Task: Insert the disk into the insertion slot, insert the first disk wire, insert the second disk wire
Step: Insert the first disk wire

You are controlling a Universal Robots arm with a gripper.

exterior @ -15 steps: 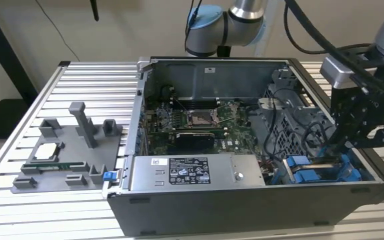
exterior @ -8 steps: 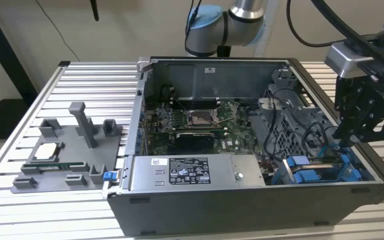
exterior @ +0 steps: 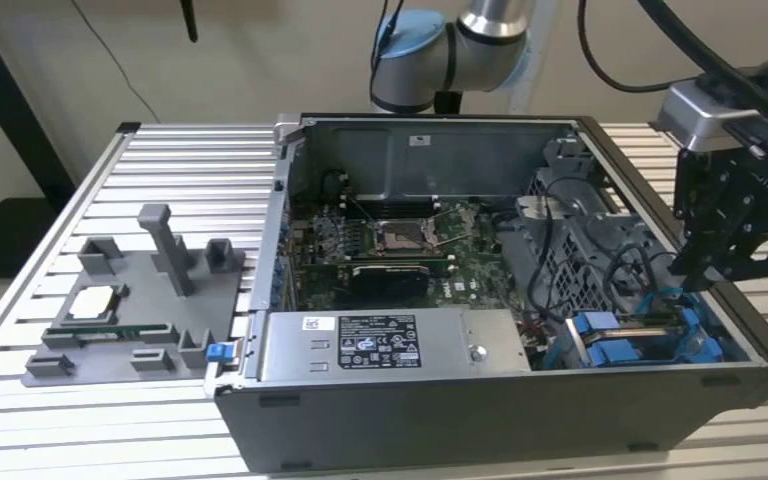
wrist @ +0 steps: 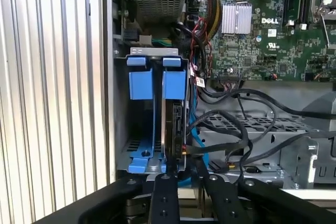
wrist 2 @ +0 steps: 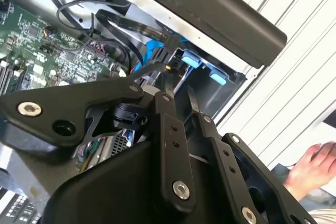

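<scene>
Note: your gripper (exterior: 699, 278) hangs over the insertion slot (wrist: 140, 83), covering the near end of the edge-on disk (wrist: 177, 127); you cannot tell whether it clasps anything.

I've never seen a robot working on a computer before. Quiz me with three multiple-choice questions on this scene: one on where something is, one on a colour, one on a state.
1. In the exterior view, the end effector hangs over:
A) a stack of boxes
B) the insertion slot at the case's corner, toward the exterior view's right
C) the floor

2. The plastic tabs on that slot are:
A) red
B) yellow
C) blue

3. The computer case is:
A) open, its inside exposed
B) closed by a panel
C) wrapped in foil

Answers:
1 B, it hangs just above the slot's rails.
2 C, they are bright blue in both wrist views.
3 A, the motherboard shows plainly inside.
</scene>
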